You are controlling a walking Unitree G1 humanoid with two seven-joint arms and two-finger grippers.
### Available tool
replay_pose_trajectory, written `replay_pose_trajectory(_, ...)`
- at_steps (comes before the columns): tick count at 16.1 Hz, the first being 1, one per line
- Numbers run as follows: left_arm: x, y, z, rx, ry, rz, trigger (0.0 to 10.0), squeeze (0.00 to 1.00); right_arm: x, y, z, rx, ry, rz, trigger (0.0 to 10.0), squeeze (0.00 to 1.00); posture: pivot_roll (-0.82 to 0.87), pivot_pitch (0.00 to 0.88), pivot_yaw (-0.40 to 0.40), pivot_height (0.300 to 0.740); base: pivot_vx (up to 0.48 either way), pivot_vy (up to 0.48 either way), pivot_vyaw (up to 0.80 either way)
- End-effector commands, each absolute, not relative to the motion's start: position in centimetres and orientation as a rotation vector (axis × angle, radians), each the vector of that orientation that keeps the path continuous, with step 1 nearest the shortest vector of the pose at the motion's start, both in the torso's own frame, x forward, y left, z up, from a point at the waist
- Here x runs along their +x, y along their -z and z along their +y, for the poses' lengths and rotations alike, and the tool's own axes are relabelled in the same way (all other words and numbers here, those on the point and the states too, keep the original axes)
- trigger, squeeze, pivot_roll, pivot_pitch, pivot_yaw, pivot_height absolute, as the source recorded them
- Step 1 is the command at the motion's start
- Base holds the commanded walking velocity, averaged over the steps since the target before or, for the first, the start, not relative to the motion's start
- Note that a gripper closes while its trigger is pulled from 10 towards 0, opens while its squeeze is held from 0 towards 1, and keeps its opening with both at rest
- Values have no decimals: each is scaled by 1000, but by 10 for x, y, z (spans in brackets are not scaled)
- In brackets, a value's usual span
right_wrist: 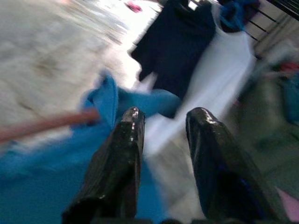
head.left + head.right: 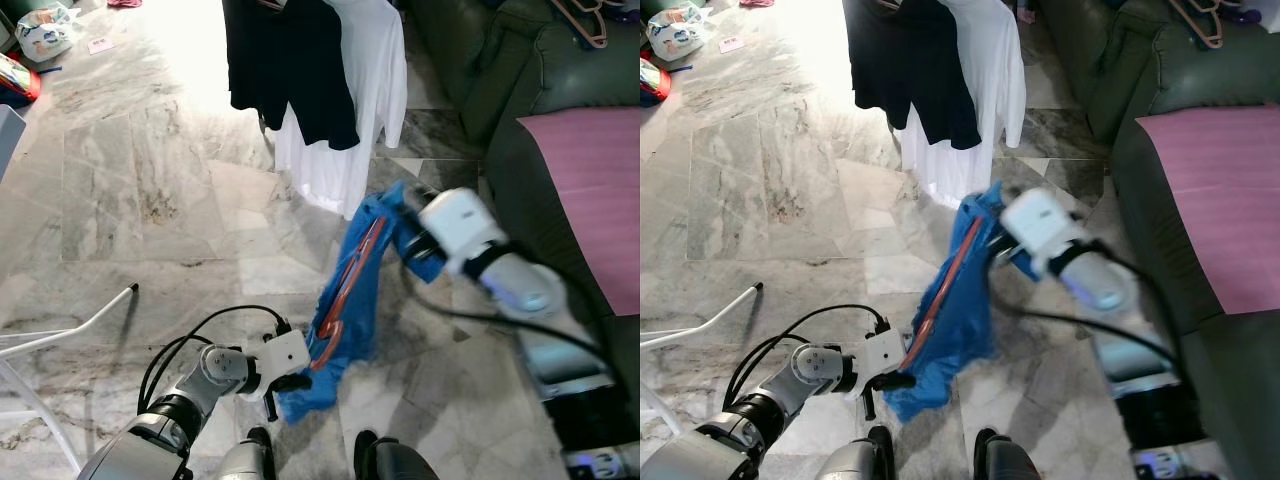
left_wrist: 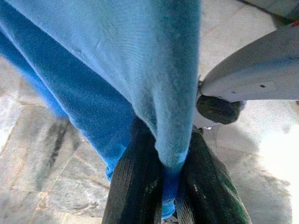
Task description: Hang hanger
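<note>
Blue shirt (image 2: 350, 300) on an orange hanger (image 2: 352, 272) stretched between both arms over the marble floor (image 2: 150, 200), centre of scene. Left gripper (image 3: 169, 163) near, low left of centre, fingers pinched tight on the shirt's lower hem. Right gripper (image 1: 161, 133) farther and to the right at the shirt's top end by the hanger; fingers apart in the wrist view, can't tell if they grip anything. Black shirt (image 2: 290, 60) and white shirt (image 2: 350, 110) hang on the far side. Dark green sofa (image 2: 520, 110) on right with pink cloth (image 2: 600, 190) on it
</note>
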State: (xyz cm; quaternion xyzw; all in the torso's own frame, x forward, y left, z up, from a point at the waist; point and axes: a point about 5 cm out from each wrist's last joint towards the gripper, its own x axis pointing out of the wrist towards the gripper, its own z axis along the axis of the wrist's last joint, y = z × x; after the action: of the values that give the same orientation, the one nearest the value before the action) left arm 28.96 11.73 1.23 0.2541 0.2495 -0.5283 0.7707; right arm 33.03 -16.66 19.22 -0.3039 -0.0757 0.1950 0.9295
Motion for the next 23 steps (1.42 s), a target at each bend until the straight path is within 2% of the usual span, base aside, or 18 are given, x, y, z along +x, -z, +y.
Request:
replay_pose_trajectory(1, 291, -12, 122, 560, 1111, 542, 10000, 0, 331, -185, -172, -660, -367, -126, 10000, 1000, -51, 278, 76, 740, 0, 0, 0)
replay_pose_trajectory(3, 297, -17, 124, 577, 1073, 532, 10000, 0, 333, -176, -180, -716, -320, -92, 10000, 1000, -51, 280, 81, 740, 0, 0, 0)
replay_pose_trajectory(11, 302, -22, 126, 594, 1072, 514, 10000, 0, 326, -155, -181, -483, -318, -19, 10000, 1000, -51, 280, 85, 740, 0, 0, 0)
replay_pose_trajectory(12, 303, -24, 124, 599, 1085, 503, 10000, 0, 322, -147, -172, -338, -336, -8, 10000, 933, -50, 281, 84, 740, 0, 0, 0)
replay_pose_trajectory(13, 303, -25, 123, 601, 1089, 499, 10000, 0, 320, -145, -168, -296, -346, -8, 10000, 129, -50, 281, 84, 740, 0, 0, 0)
replay_pose_trajectory(14, 303, -26, 121, 602, 1098, 490, 10000, 0, 318, -140, -156, -182, -363, -19, 10000, 0, -52, 281, 83, 740, 0, 0, 0)
replay_pose_trajectory(18, 303, -26, 115, 594, 1121, 471, 10000, 0, 305, -127, -126, -10, -454, -38, 10000, 0, -52, 281, 83, 740, 0, 0, 0)
replay_pose_trajectory(20, 302, -26, 114, 592, 1128, 468, 10000, 0, 304, -126, -125, -14, -457, -42, 10000, 0, -53, 280, 83, 740, 0, 0, 0)
replay_pose_trajectory(21, 302, -27, 114, 592, 1131, 467, 10000, 0, 305, -127, -126, -26, -454, -49, 6588, 0, -52, 280, 84, 740, 0, 0, 0)
replay_pose_trajectory(22, 302, -27, 113, 587, 1141, 464, 10000, 0, 306, -128, -129, -41, -449, -63, 3961, 0, -52, 279, 83, 740, 0, 0, 0)
replay_pose_trajectory(23, 302, -27, 113, 586, 1146, 463, 10000, 0, 308, -128, -131, -54, -441, -68, 3686, 0, -52, 278, 83, 740, 0, 0, 0)
